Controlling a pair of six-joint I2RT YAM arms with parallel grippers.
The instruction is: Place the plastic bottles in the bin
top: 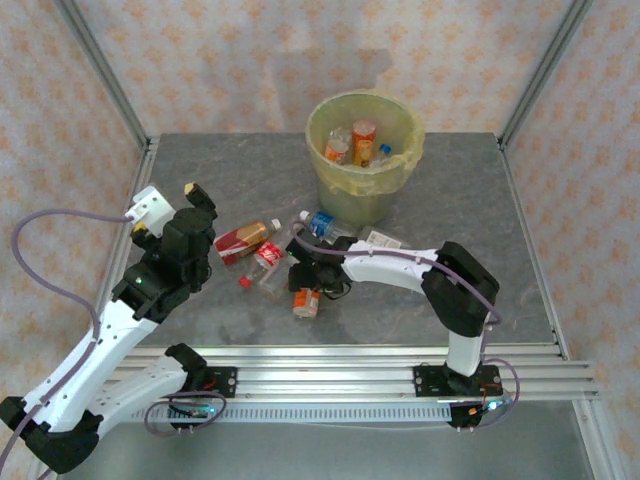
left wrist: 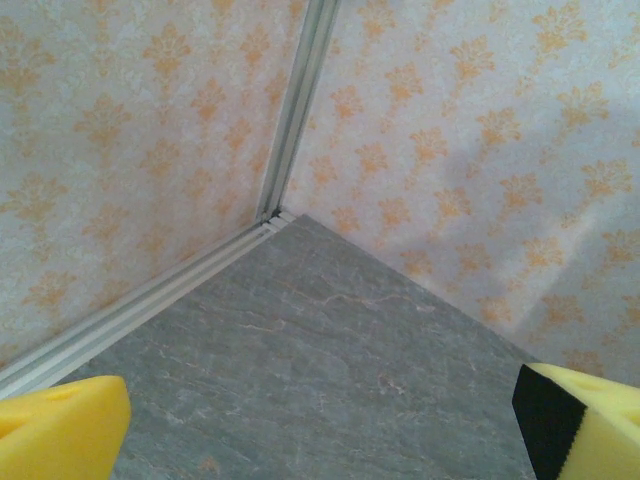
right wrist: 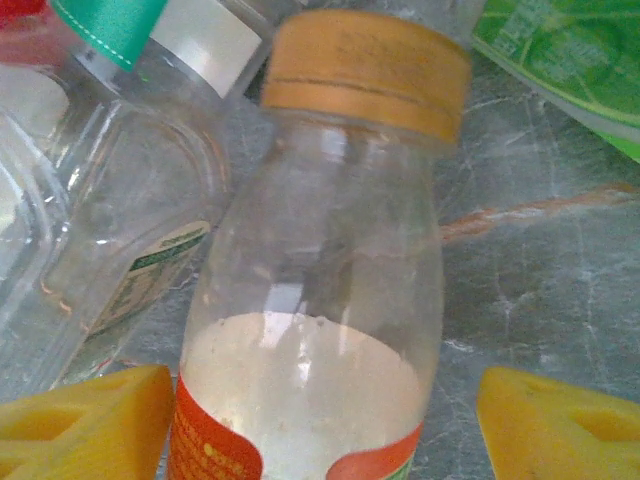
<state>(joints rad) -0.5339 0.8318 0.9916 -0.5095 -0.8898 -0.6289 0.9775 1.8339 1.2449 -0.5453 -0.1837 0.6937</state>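
Note:
In the right wrist view a clear plastic bottle (right wrist: 320,300) with an orange cap and an orange-red label lies between the yellow fingers of my right gripper (right wrist: 320,425). The jaws are open: the left pad (right wrist: 90,425) is at the bottle's side and the right pad (right wrist: 555,425) stands a little apart. From above, that gripper (top: 305,285) is low over this bottle (top: 306,303). More bottles lie near it: a red-labelled one (top: 243,240), another red one (top: 268,258) and a blue one (top: 320,222). The bin (top: 365,150) holds several bottles. My left gripper (top: 165,212) is raised and open with nothing in it.
A clear bottle with a white cap (right wrist: 130,220), a green cap (right wrist: 110,25) and a green label (right wrist: 560,50) crowd the orange-capped bottle. My left wrist view faces the grey table (left wrist: 320,370) and the back-left corner post (left wrist: 295,110). Patterned walls enclose the table.

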